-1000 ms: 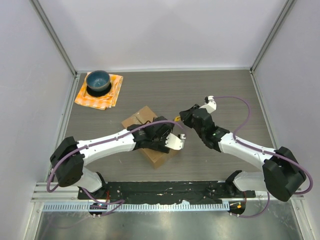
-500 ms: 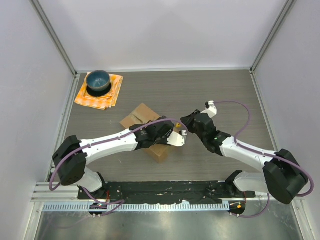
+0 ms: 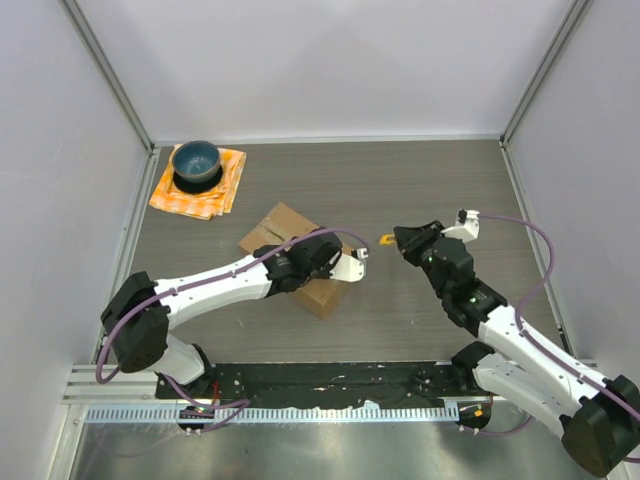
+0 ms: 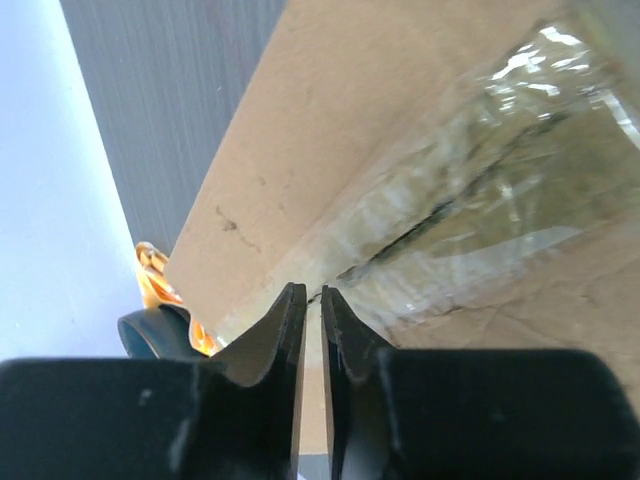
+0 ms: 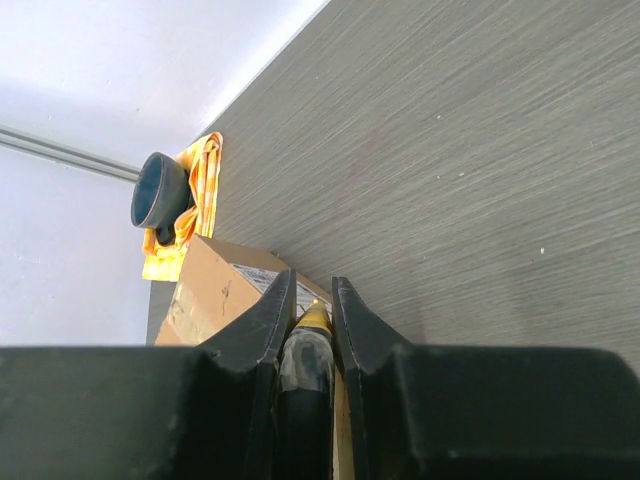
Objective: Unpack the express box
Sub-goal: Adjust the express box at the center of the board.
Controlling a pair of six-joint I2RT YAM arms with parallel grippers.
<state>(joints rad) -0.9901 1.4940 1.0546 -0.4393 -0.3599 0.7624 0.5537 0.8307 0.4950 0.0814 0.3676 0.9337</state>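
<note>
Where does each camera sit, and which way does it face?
Top external: overhead behind the robot, facing down on table, express box, left arm and right arm.
Left wrist: on the left arm, facing the box's taped seam past the left gripper.
Right wrist: on the right arm, facing across the table past the right gripper pinching a yellow-tipped tool.
Shared: all show the box and blue bowl.

Express box (image 4: 380,110): brown cardboard, matt, lightly scuffed. Tape (image 4: 480,180) on its seam: clear plastic film, glossy, wrinkled. Desk (image 3: 420,180): dark grey wood-grain surface, matt. Cloth (image 3: 228,182): orange checked woven fabric. Bowl (image 3: 196,162): blue, glossy, glazed look. Left gripper (image 4: 311,310) and right gripper (image 5: 312,300): jaws black plastic, matt, smooth. Yellow-tipped tool (image 5: 308,350) between the right jaws: dark body, shiny. Metal plate (image 3: 300,452) at near edge: brushed, dull sheen.
</note>
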